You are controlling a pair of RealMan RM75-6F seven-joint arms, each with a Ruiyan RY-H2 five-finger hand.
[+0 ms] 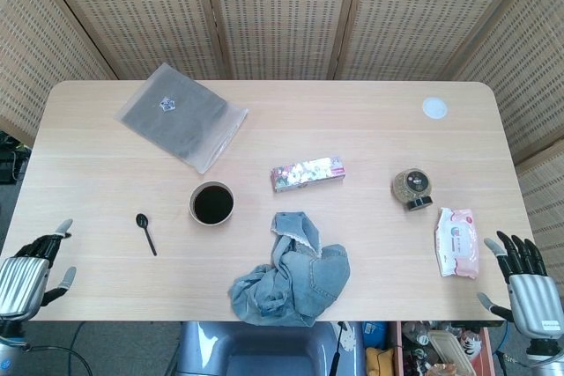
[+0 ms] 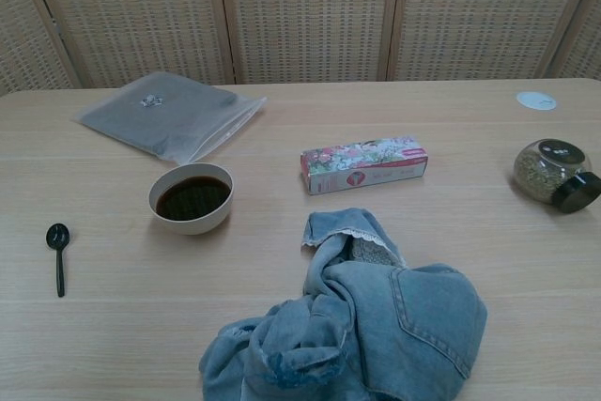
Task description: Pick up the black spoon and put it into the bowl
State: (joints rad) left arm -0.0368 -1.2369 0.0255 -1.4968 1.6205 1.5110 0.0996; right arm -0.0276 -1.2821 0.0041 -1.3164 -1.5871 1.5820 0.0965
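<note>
black spoon [image 1: 145, 232] lies flat beside the bowl [image 1: 211, 203], so the empty, spread left hand [image 1: 26, 275] could nudge it away or tip the dark liquid.

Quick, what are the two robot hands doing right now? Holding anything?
Left robot hand: open, holding nothing.
Right robot hand: open, holding nothing.
</note>
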